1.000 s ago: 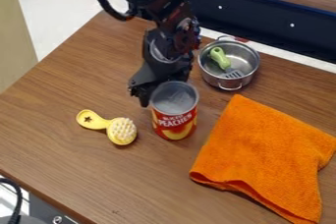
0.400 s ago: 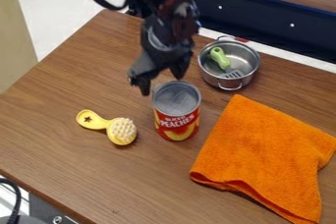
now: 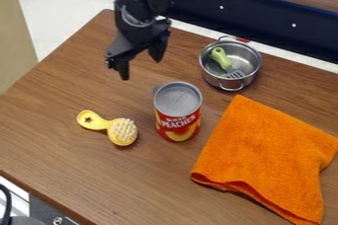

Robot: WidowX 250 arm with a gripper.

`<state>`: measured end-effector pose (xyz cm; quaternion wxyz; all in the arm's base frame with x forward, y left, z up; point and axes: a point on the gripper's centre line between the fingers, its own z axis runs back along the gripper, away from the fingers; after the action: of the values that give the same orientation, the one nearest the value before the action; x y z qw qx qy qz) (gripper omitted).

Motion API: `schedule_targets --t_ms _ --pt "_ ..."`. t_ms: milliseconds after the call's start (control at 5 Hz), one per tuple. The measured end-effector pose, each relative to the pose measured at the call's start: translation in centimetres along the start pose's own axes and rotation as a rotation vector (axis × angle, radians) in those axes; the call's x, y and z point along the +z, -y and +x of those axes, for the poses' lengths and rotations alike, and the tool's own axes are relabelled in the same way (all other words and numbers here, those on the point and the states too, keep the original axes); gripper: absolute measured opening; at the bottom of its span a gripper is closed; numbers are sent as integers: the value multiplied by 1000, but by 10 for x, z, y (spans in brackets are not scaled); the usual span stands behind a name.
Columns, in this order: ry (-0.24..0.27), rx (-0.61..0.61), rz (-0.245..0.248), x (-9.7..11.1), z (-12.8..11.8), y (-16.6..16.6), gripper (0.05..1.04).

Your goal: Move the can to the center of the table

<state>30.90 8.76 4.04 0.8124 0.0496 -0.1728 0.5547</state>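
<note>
Black two-finger hand (image 3: 141, 62) open, empty; red cylindrical metal can (image 3: 178, 124) seems placed: retract high toward brown wooden counter's (image 3: 66, 86) back edge.

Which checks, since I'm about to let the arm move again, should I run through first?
1. Gripper open and clear of the can: ok.
2. Can standing upright: ok.
3. Can apart from the yellow brush and orange towel: ok.
4. Green-handled spatula inside the pot: ok.
5. Can exactly at the center of the table: cannot tell, as the table runs past the picture's edge.
</note>
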Motion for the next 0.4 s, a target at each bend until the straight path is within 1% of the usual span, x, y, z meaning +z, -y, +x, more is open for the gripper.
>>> schedule_targets --t_ms 200,400 --pt "-43 -56 27 3 6 -13 1000" --pt "-100 -147 109 2 8 -35 1000"
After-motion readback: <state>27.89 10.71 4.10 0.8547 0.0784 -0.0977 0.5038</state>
